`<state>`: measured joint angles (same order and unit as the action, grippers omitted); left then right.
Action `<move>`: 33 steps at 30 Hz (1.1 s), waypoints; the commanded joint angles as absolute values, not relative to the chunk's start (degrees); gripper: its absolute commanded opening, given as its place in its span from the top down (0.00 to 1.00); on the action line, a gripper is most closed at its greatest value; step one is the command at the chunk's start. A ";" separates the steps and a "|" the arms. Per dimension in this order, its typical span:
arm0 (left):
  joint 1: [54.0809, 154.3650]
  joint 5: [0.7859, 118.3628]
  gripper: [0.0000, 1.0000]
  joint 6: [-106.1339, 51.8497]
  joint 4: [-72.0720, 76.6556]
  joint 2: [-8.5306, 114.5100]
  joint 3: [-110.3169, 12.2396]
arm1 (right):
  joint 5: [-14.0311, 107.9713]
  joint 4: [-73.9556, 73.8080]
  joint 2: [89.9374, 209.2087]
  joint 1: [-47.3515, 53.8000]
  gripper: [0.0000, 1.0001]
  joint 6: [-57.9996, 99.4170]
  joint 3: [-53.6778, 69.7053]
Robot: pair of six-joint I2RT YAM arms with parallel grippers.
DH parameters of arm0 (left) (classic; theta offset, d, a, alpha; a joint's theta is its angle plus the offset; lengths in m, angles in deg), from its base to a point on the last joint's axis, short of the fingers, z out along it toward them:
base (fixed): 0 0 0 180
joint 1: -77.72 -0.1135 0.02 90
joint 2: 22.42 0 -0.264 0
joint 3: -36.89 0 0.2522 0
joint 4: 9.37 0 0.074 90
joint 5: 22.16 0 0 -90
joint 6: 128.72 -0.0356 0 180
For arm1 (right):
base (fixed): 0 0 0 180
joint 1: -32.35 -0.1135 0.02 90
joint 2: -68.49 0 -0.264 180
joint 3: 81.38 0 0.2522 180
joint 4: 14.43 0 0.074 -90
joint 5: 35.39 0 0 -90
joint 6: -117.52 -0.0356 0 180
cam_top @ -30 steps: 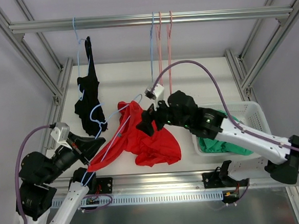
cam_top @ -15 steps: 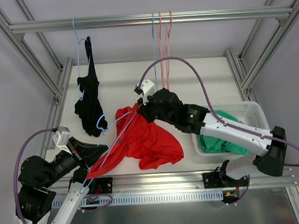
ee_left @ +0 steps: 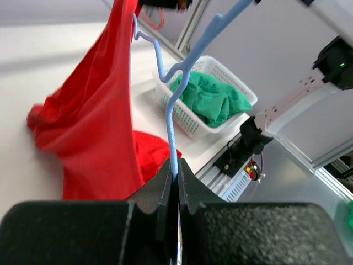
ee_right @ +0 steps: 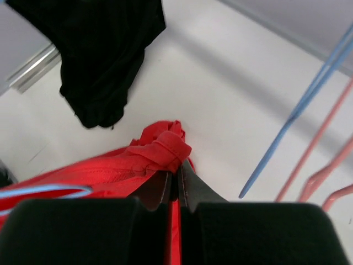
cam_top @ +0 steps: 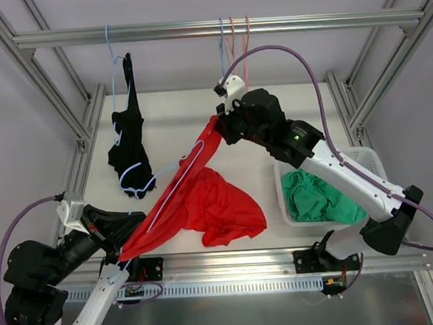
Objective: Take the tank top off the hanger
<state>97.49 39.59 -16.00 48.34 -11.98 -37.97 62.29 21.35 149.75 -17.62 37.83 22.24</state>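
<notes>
The red tank top (cam_top: 227,206) is stretched in a tight band between my two grippers, and its body lies bunched on the table. A light blue hanger (cam_top: 170,195) runs through the band. My left gripper (cam_top: 125,239), raised at the near left, is shut on the hanger's wire (ee_left: 171,110); the left wrist view shows red cloth (ee_left: 94,127) draped beside it. My right gripper (cam_top: 218,129) is raised over the table's middle, shut on a bunched strap of the tank top (ee_right: 162,149).
A black garment (cam_top: 129,139) hangs on a blue hanger from the overhead rail (cam_top: 303,22) at back left. Empty blue and pink hangers (cam_top: 231,50) hang behind my right gripper. A white basket (cam_top: 372,163) with green cloth (cam_top: 319,196) stands at right.
My right gripper has shut on the tank top's strap and lifted it up and back. My left gripper still holds the hanger at the near left, and the cloth is now taut.
</notes>
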 commanded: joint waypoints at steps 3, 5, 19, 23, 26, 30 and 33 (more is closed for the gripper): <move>97.15 36.56 1.00 -14.92 34.58 -10.03 -41.12 | 51.90 24.12 146.73 -17.83 1.00 37.99 22.56; 97.15 34.97 1.00 -12.89 26.41 -10.11 -39.63 | 51.19 24.29 144.70 -17.83 1.00 37.63 21.42; 97.93 43.04 1.00 15.57 -62.63 19.93 -27.75 | 36.88 20.69 123.69 -17.39 1.00 30.52 9.90; 104.51 46.21 1.00 15.08 -75.74 27.84 -28.90 | 31.33 22.52 121.32 -17.57 1.00 30.07 8.41; 112.07 47.79 1.00 7.26 -79.61 31.18 -28.73 | 32.37 24.38 122.01 -18.53 1.00 29.55 6.05; 114.11 47.53 1.00 4.27 -81.75 33.66 -28.55 | 41.83 27.10 126.14 -22.40 1.00 29.98 2.27; 114.98 50.77 1.00 -7.45 -68.89 28.49 -26.27 | 52.74 27.81 125.01 -23.55 1.00 28.15 -3.78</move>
<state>113.89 46.60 4.92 -62.06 33.33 -26.47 41.66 25.48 125.42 -22.80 30.29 1.11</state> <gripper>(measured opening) 0.019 0.023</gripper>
